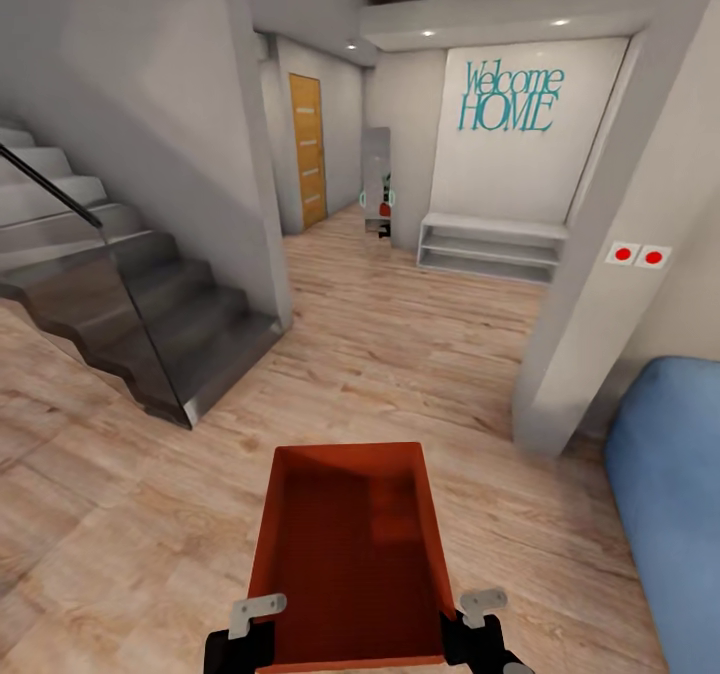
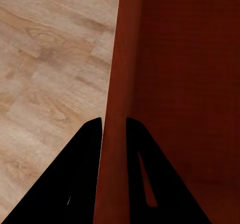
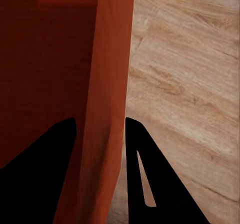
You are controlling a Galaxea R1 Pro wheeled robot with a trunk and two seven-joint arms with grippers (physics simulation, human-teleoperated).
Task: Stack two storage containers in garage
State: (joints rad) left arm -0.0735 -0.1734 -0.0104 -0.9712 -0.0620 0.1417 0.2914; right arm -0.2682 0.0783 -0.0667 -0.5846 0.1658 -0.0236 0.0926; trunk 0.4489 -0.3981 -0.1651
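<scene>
An orange-red, thin-walled, open-topped plastic storage container (image 1: 350,554) is carried level over the light wood-plank flooring (image 1: 420,354), each side wall pinched by the left gripper (image 2: 114,126) and right gripper (image 3: 100,126) for balance; grey stairs (image 1: 130,294) lie beyond.

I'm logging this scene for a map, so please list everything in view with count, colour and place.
Orange-red open-topped storage container: one, carried low in front between both grippers.
Light wood-plank floor: one, throughout.
Grey staircase with glass side panel: one, left.
Orange wooden door: one, far hallway.
Teal "Welcome HOME" lettering: one, far white wall.
Pale low shelf unit: one, below the lettering.
Red round wall buttons: two, right pillar.
Blue cushioned seat: one, right edge.
Left gripper: black, clamping the container's left wall.
Right gripper: black, clamping its right wall.
</scene>
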